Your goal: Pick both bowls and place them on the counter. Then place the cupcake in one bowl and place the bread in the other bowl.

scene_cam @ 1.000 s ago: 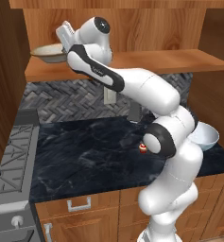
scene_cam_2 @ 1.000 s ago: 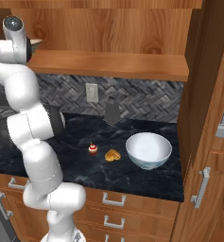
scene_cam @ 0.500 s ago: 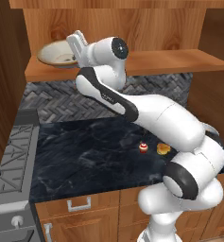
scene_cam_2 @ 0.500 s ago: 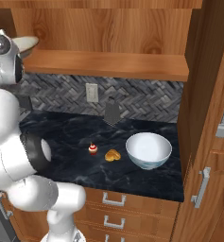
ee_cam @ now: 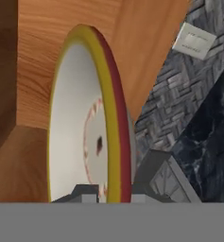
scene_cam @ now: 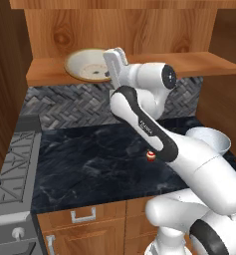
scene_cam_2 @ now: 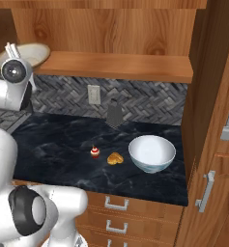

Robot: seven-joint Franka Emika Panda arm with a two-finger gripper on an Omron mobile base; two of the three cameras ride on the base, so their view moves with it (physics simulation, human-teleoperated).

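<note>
The dark marbled tabletop (scene_cam_2: 63, 149) runs beneath a long wooden shelf (scene_cam_2: 121, 65) backed by a grey herringbone wall (scene_cam_2: 150, 103), with a stove (scene_cam: 12, 174) at the left end in the left base view. The white arm (scene_cam: 154, 139) rises from the base and reaches up to the shelf, where its end effector (scene_cam: 113, 67) meets the near rim of a cream bowl with a yellow and red rim (scene_cam: 88, 64); this bowl sits at shelf level, at the left part of the shelf, and whether it rests on the wood or is lifted just clear of it cannot be told. In the hand view the bowl's rim (ee_cam: 116, 118) runs down between the two finger tips (ee_cam: 87, 191), one on the inner face and one on the outer side, so the end effector is clamped across that rim. The second bowl, white (scene_cam_2: 151, 153), stands upright on the tabletop toward the right, near the tall cabinet (scene_cam_2: 217, 120). Just left of it lies the small golden bread (scene_cam_2: 115, 158), and beside that, slightly apart, stands the cupcake (scene_cam_2: 94, 153) with its red top. Behind them a dark grater-like object (scene_cam_2: 114, 114) stands against the wall, below and to the right of a wall outlet (scene_cam_2: 93, 94).
</note>
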